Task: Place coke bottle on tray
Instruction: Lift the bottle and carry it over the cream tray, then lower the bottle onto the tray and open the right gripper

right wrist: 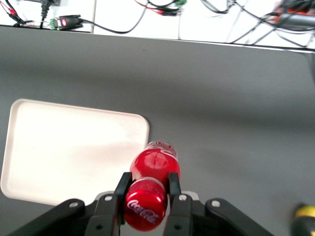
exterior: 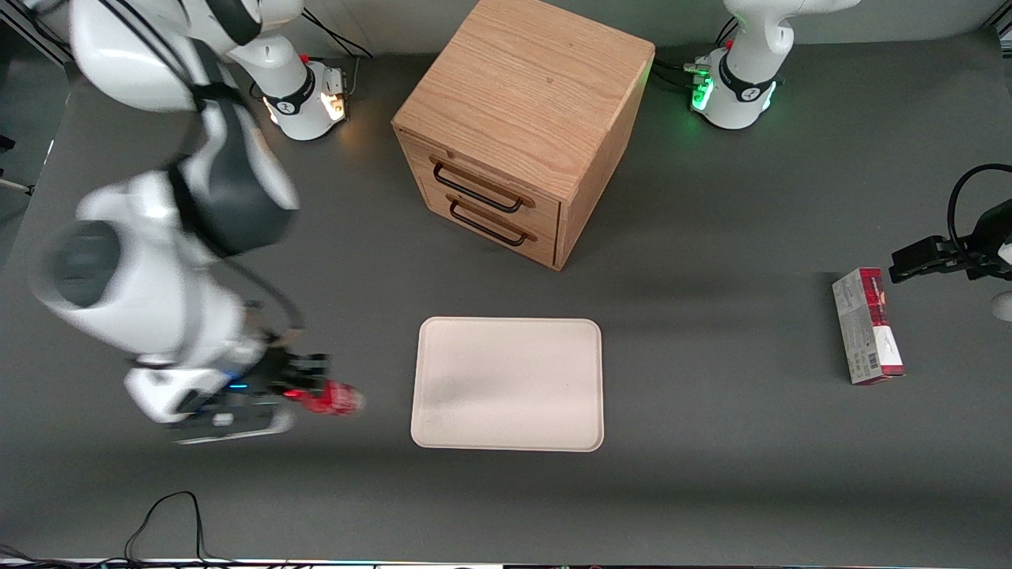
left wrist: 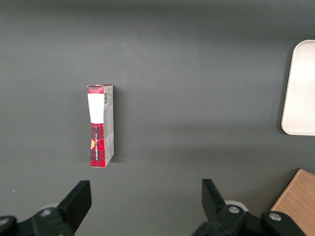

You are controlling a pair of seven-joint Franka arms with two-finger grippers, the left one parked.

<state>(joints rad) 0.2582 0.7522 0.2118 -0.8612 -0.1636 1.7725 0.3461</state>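
coke bottle (right wrist: pixel 151 183) clamped near its cap end, so its body sticks out past the fingers, lifted off the worktop (exterior: pixel 711 490) | gripper (right wrist: pixel 146 192) closed on it, beside the tray (exterior: pixel 507 383) toward the working arm's end | tray bare, bottle not yet over it | carton (exterior: pixel 866 325) well apart, toward parked arm's end

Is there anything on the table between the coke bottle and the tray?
No. The gripper holds the coke bottle beside the tray; only bare grey table lies between them, seen in the front view.
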